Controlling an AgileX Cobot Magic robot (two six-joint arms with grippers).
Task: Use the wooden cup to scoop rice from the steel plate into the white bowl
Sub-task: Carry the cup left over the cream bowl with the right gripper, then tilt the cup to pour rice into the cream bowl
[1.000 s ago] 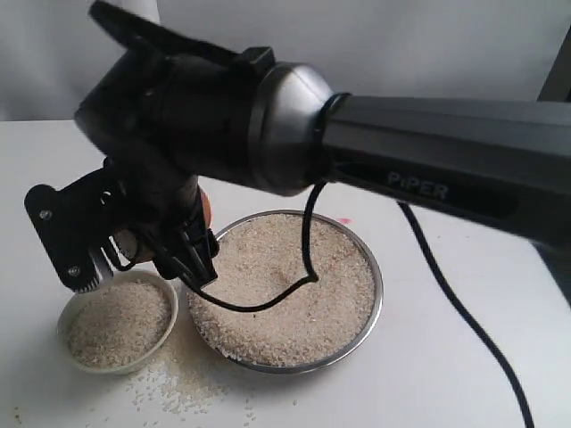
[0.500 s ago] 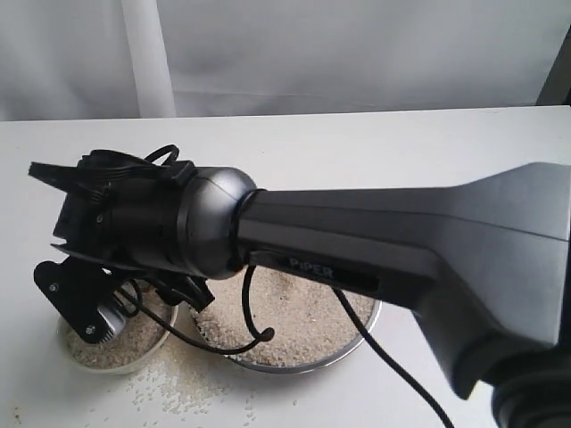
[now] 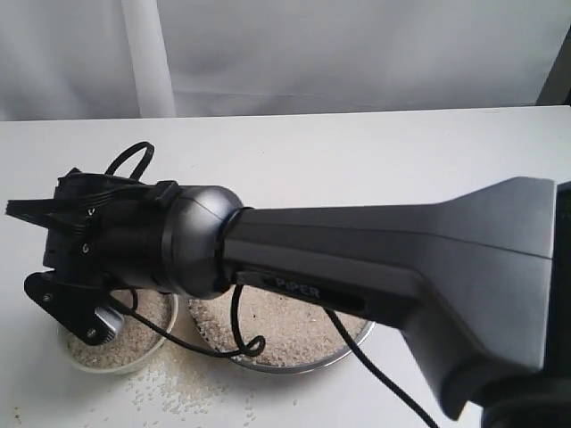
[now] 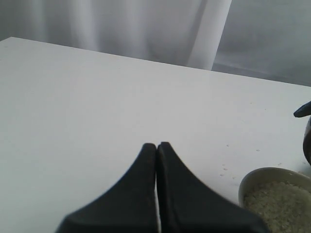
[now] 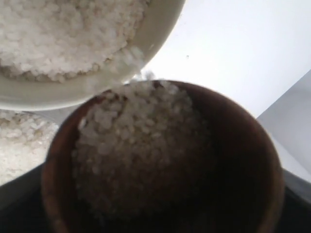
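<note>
the white tabletop [image 3: 357, 143] carries everything. the right arm [image 3: 375, 259] fills most of the exterior view, reaching from the right across the steel plate [image 3: 268, 367] to the left side, a black cable [image 3: 241, 343] looping under it. only the near part of the plate shows beneath the arm, and it is covered with rice [image 3: 285, 321]. just beside the plate on its left stands the white bowl [image 3: 107, 366], filled with rice nearly to the rim. the right tool [image 3: 85, 316] hangs right over the bowl and is clamped on the wooden cup [image 5: 243, 160], which the arm hides in the exterior view. in the right wrist view the cup is tilted, its lip just beside the bowl's thick rim, with a heap of rice inside pressed toward that lip. the left tool [image 4: 156, 144] hovers off to the side over bare tabletop, its two black fingers together with nothing between them, the bowl near it. loose grains [image 3: 169, 388] lie scattered on the tabletop in front of the bowl and plate.
</note>
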